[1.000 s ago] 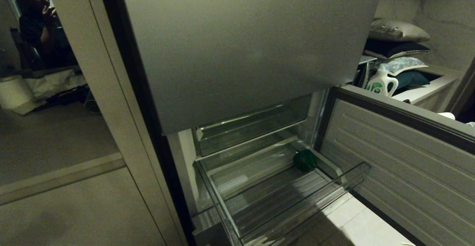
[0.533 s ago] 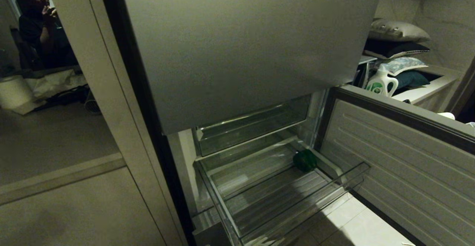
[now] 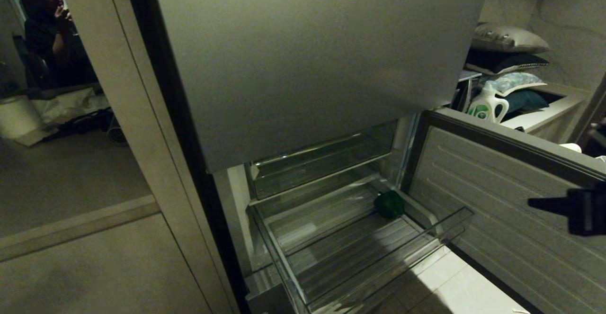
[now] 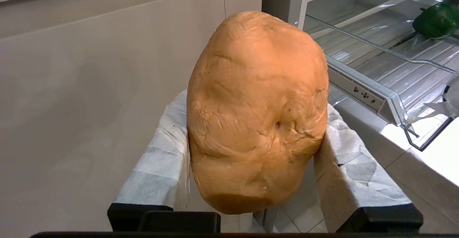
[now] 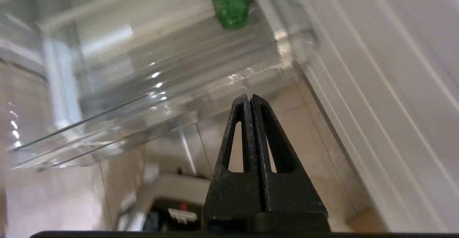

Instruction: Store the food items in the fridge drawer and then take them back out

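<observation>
Head view: green pepper [image 3: 389,204] sitting in the far right corner of the pulled-out fridge drawer [image 3: 378,252], right tool [image 3: 539,203] pinched shut, empty, hovering off right. Left tool [image 4: 251,148] gripping the bread [image 4: 256,112], beside the drawer.

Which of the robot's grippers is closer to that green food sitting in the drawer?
Right. The right gripper, shut and empty, hangs by the open door, short of the green food. The left gripper holds the bread outside the drawer.

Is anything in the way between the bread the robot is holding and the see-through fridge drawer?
Nothing visible blocks it. The left gripper holds the bread outside the fridge, and the fridge drawer stands pulled out, open on top, with only the green food item at its back right corner.
</observation>
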